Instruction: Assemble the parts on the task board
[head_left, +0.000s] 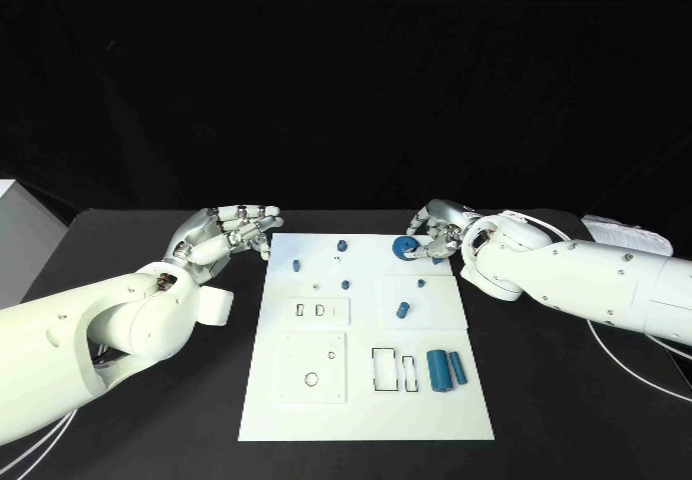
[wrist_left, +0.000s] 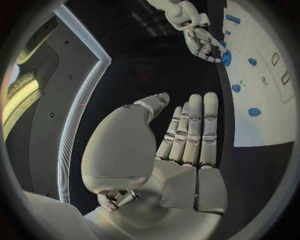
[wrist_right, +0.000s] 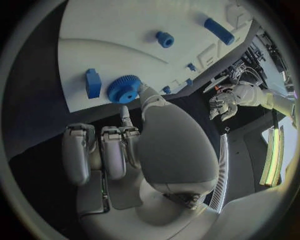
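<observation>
The white rectangular task board (head_left: 368, 400) lies in the middle of the black tabletop (head_left: 577, 420). At the board's far right corner, the right hand (head_left: 437, 232) pinches a round blue toothed gear (head_left: 408, 247) between its thumb and a fingertip, its other fingers curled in behind; the gear sits at the fingertips, just over the board's surface, and whether it touches the board cannot be told. In the right wrist view the gear (wrist_right: 124, 89) is beside a small blue block (wrist_right: 93, 83) on the board.

The left hand (head_left: 231, 233) hovers just off the board's far left corner, holding nothing, its fingers straight and close together with the thumb set apart.

Near the board's right edge towards the near end, two blue cylinders (head_left: 446, 370) lie side by side. Several small blue pegs (head_left: 342, 244) stand along the far part of the board.
</observation>
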